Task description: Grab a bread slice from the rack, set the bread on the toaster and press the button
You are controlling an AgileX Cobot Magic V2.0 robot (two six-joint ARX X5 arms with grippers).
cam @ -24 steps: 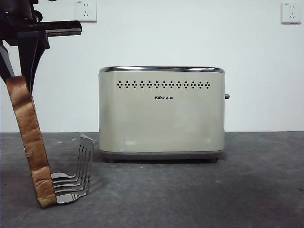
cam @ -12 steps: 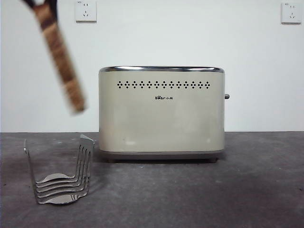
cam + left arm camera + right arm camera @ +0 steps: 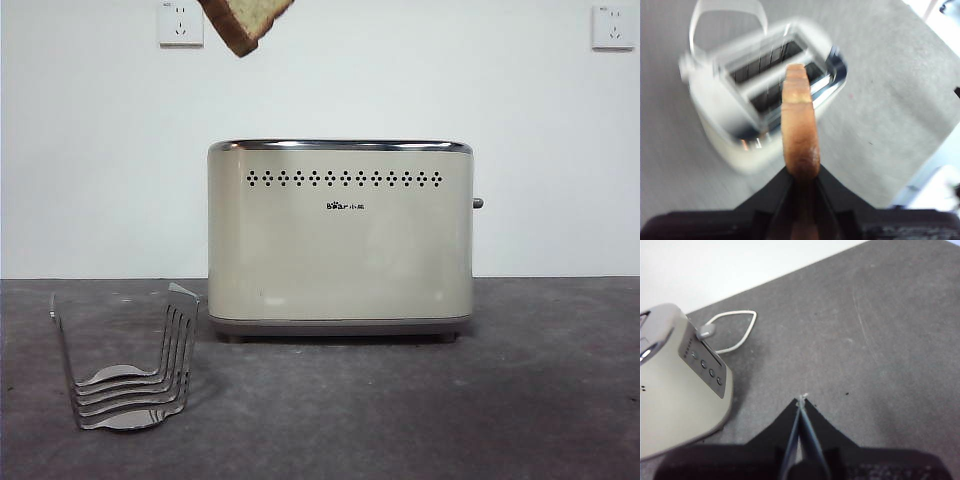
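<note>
The slice of bread (image 3: 245, 22) hangs high at the picture's top edge, above and left of the cream toaster (image 3: 340, 240); only its lower corner shows in the front view. My left gripper (image 3: 801, 172) is shut on the slice of bread (image 3: 800, 120), seen edge-on over the blurred toaster (image 3: 720, 125) and its open slots. The wire rack (image 3: 125, 365) stands empty at the front left. The grey button (image 3: 478, 203) sticks out of the toaster's right end. My right gripper (image 3: 800, 402) is shut and empty above the mat, beside the toaster (image 3: 675, 390) and its button (image 3: 706, 331).
Two white wall sockets (image 3: 181, 22) (image 3: 612, 27) sit on the back wall. A white cable (image 3: 740, 325) loops on the dark grey mat behind the toaster's button end. A panel with small round knobs (image 3: 707, 367) is on that same end.
The bread left the rack, rose and moved right, from the left edge to high above the toaster's left side. The arm has gone out of the front view's top.
</note>
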